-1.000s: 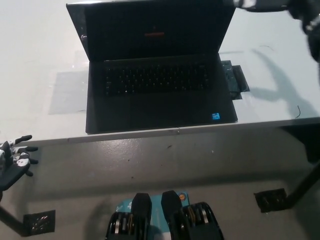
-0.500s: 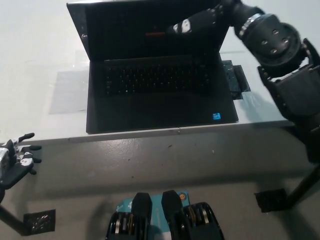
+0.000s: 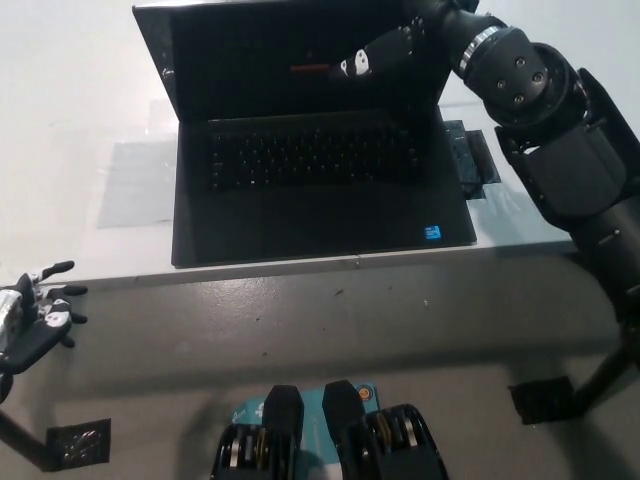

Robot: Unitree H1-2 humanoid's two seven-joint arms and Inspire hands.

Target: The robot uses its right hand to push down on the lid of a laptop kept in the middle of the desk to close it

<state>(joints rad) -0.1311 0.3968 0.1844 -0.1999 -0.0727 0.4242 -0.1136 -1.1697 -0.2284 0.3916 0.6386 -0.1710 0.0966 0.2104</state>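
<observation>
Nearest, at the lower left and below the counter's front edge, the white left hand (image 3: pixel 35 315) rests off the work, fingers spread and holding nothing. Beyond it the pale counter (image 3: pixel 80 120) carries the laptop (image 3: pixel 320 190), which sits in the middle with its base flat, keyboard facing up and its front edge close to the counter's near edge. Just beside its right side lies a small dark device (image 3: pixel 470 160), too dim to identify. Farther back, the lid (image 3: pixel 240 60) stands fully raised and tilted away, its screen dark apart from a faint red mark. The black right arm comes in from the right, and the right hand (image 3: pixel 395 45) lies stretched across the front of the screen near the lid's upper right part, fingers extended together and gripping nothing; whether it touches the lid I cannot tell. By my reading, the reach is made but the closing has not begun: the whole push down remains.
</observation>
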